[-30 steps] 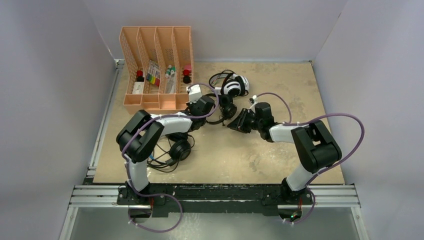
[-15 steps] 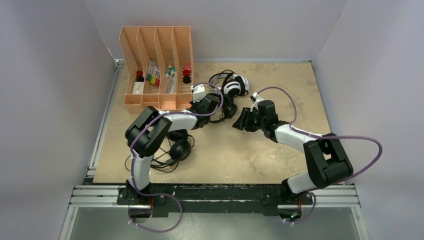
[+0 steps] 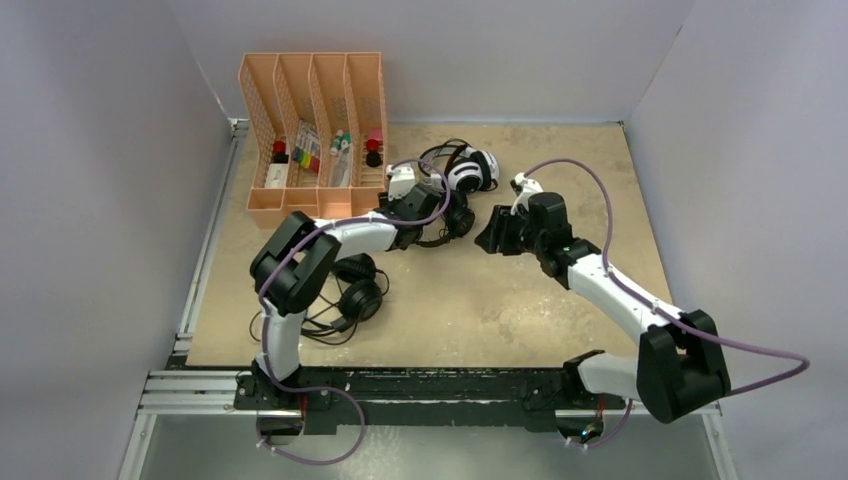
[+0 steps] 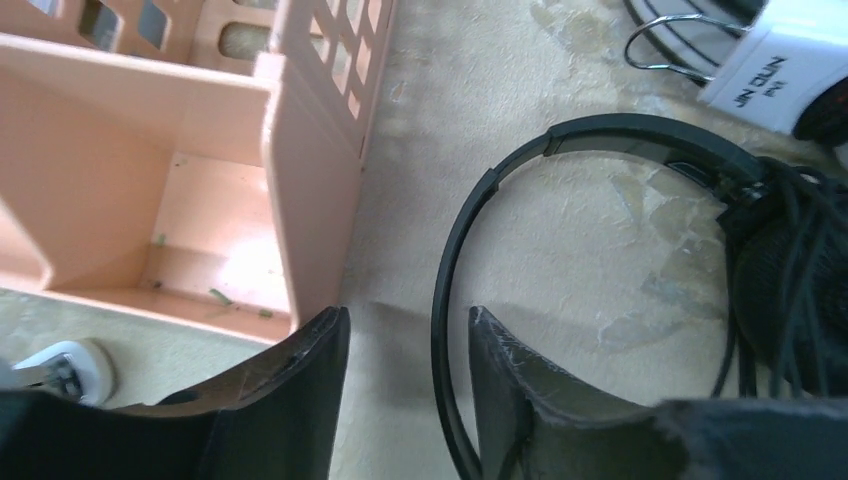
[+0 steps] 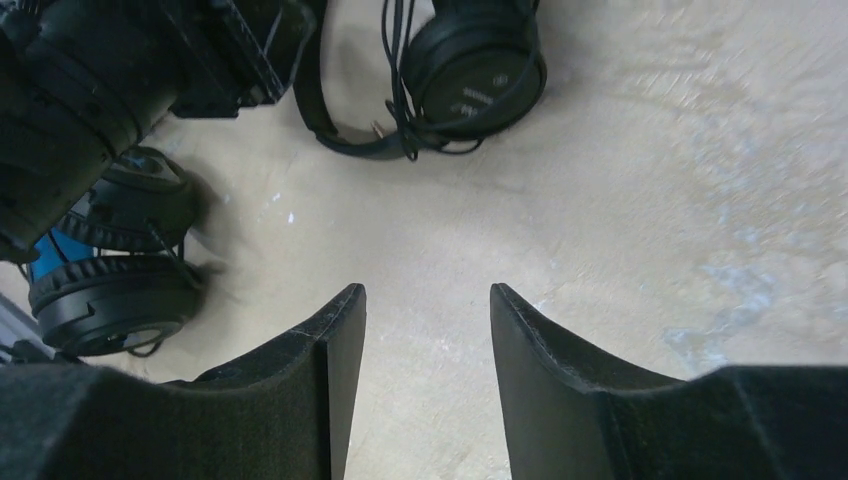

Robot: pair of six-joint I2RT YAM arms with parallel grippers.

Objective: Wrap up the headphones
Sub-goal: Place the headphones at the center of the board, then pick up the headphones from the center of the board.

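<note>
While set close by the slim all-black headset (image 4: 470, 200), grips none of it with the left gripper (image 4: 405, 320): jaws parted to a middling gap, thin headband between them, just beside one finger, cord bunched over the earcup. Sits near the front corner of the orange file organizer (image 4: 300, 200). At the right gripper (image 5: 427, 295), likewise a middling gap above bare table (image 5: 650, 200), holding nothing, short of that same headset. Toward the back, just right of the organizer, white-and-black headset (image 3: 470, 170); on the near left of the table, black headset with blue headband (image 3: 358, 292), loose cable lying beside it.
</note>
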